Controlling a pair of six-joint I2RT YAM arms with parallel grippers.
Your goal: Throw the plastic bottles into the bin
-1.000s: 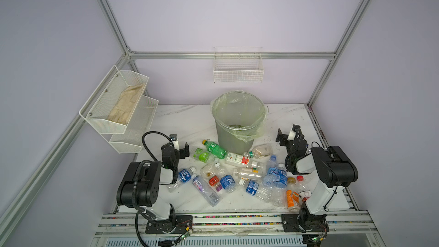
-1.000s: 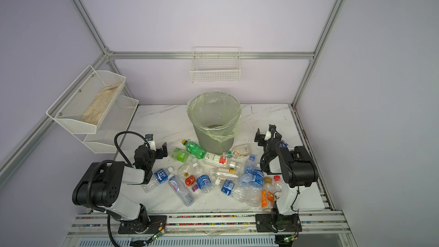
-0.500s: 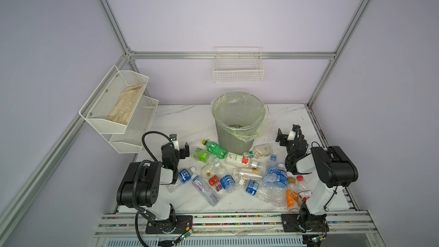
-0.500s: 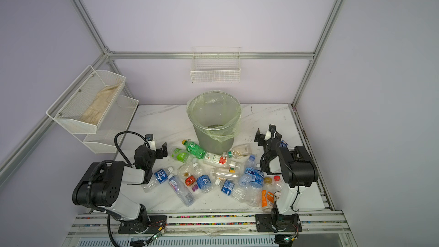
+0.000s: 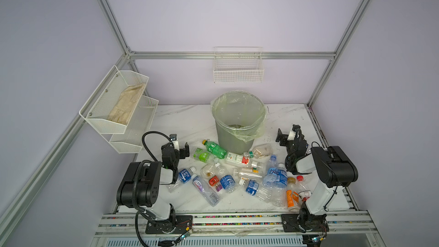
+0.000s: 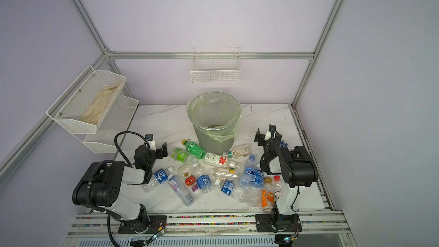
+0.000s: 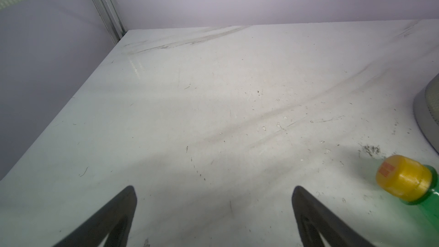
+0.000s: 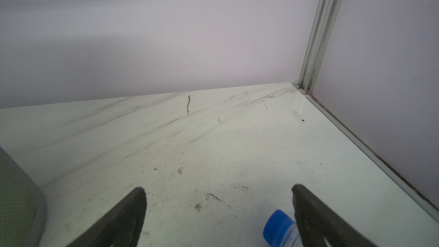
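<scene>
Top views both show plastic bottles [image 5: 227,181] strewn before the bin [image 5: 228,136]; left gripper [image 5: 180,147] and right gripper [image 5: 288,134] spread, empty. Bottles seem light, crushable, slippery; pinch mid-body.

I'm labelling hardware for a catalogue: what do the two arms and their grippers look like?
The left arm and right arm have bulky black joint housings with white links. A black ribbed cable loops over the left arm. The left gripper and right gripper have dark, tapering fingers.

Lilac walls [image 5: 237,15], aluminium frame [image 5: 232,55], white marble tabletop [image 5: 190,124], white wall baskets [image 5: 238,72].
</scene>
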